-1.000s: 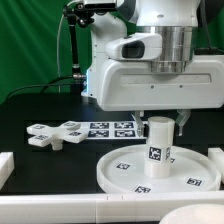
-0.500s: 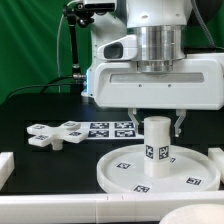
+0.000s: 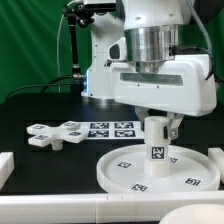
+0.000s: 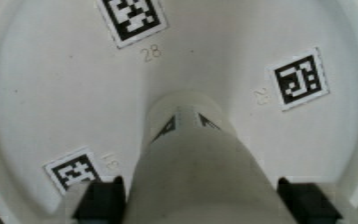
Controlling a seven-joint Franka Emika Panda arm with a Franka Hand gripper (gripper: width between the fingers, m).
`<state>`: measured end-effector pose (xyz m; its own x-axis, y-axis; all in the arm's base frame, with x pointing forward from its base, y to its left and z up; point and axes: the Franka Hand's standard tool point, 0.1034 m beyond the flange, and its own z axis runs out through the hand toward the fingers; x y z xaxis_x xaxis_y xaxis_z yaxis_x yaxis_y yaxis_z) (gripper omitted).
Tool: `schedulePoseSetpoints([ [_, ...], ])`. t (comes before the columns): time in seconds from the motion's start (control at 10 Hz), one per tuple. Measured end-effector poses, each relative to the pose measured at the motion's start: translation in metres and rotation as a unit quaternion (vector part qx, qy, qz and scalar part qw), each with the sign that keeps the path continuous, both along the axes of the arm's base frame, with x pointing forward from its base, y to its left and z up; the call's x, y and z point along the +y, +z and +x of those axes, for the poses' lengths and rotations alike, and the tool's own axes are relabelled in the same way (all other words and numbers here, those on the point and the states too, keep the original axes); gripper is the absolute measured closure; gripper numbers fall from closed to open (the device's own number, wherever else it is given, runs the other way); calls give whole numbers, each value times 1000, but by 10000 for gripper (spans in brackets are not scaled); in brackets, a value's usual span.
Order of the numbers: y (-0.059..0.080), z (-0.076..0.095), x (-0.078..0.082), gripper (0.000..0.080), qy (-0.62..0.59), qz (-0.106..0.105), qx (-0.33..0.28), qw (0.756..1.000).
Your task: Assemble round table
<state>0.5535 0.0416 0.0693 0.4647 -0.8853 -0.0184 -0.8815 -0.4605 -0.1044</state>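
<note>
The leg (image 3: pixel 156 150) stands upright at the middle of the disc (image 3: pixel 112 176), straight below the claw (image 3: pixel 160 129), whose fingers closely flank its top; they are gripping it.

Smooth, faintly glossy white plastic disc (image 3: pixel 112 166) and leg (image 3: pixel 158 161) on matt black table (image 3: pixel 50 160)

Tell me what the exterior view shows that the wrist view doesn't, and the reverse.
Only the exterior view: the cross-shaped piece and the marker board lying beyond the disc. Only the wrist view: both fingers close up, pressed against the sides of the leg, looking down its length. Both: the leg standing upright on the disc, with tags around it.
</note>
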Motion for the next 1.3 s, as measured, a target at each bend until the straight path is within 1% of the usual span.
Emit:
schedulePoseSetpoints([
  [0.2, 0, 0, 0, 389, -9, 5, 0, 1000],
  [0.3, 1, 1, 1, 389, 21, 2, -1, 1000],
  [0.4, 4, 5, 2, 216, 56, 0, -5, 998],
  [0.5, 8, 11, 4, 216, 111, -4, -14, 994],
  [0.6, 8, 11, 5, 163, 157, -8, -18, 987],
  [0.9, 7, 10, 4, 151, 257, -18, -24, 966],
  [1.0, 7, 10, 4, 151, 298, -21, -27, 954],
  [1.1, 7, 10, 3, 151, 350, -28, -29, 936],
  [1.2, 8, 11, 2, 151, 423, -36, -31, 905],
  [1.3, 8, 11, 2, 151, 472, -42, -33, 880],
])
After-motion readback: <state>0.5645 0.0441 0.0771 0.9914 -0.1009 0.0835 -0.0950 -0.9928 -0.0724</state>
